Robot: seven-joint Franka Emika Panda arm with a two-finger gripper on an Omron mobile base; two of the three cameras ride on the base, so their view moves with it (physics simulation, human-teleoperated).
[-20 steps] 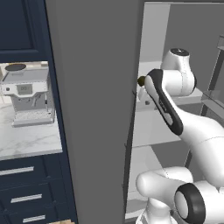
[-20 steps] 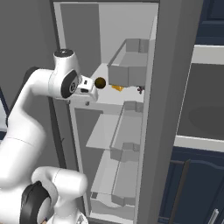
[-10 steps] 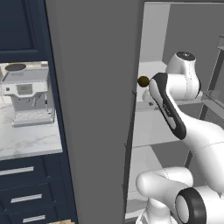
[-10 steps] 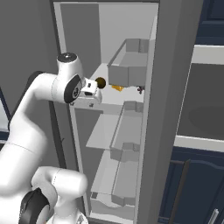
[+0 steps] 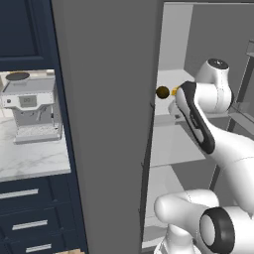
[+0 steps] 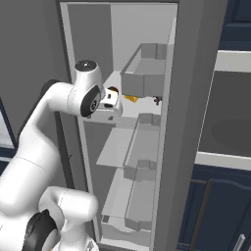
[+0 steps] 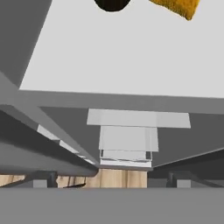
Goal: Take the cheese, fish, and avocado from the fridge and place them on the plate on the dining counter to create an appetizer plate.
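Fridge (image 5: 104, 124) open, seen from both base views; door racks (image 6: 142, 73) stacked down the inside of the door on the right base view. Pale inner shelves run back into the cabinet.

Avocado (image 5: 162, 92) sits on the upper shelf (image 5: 166, 106), well back from its front edge, dark and round. Cheese (image 5: 174, 91) just beside it on the same shelf, partly hidden behind the arm in the left base view; in the right base view the cheese (image 6: 131, 98) shows as an orange wedge past the hand, with the avocado (image 6: 112, 91) mostly masked by the hand. From the hand view, the avocado (image 7: 112, 4) and cheese (image 7: 177, 7) are cut off at the top edge, both resting on the flat pale shelf, apart from each other by a small gap.

A small dark-red item (image 6: 157, 101) lies further right on the shelf, under the top door rack; too small to identify.

Arm reaches into the fridge at upper-shelf height, hand just short of the two items. Gripper (image 6: 113, 102) not touching either item as far as visible. Fingertips visible at the bottom of the hand view, wide apart, so the jaws are open.

Coffee machine (image 5: 32, 109) stands on the marble worktop (image 5: 30, 158) left of the fridge, above navy drawers (image 5: 30, 218).
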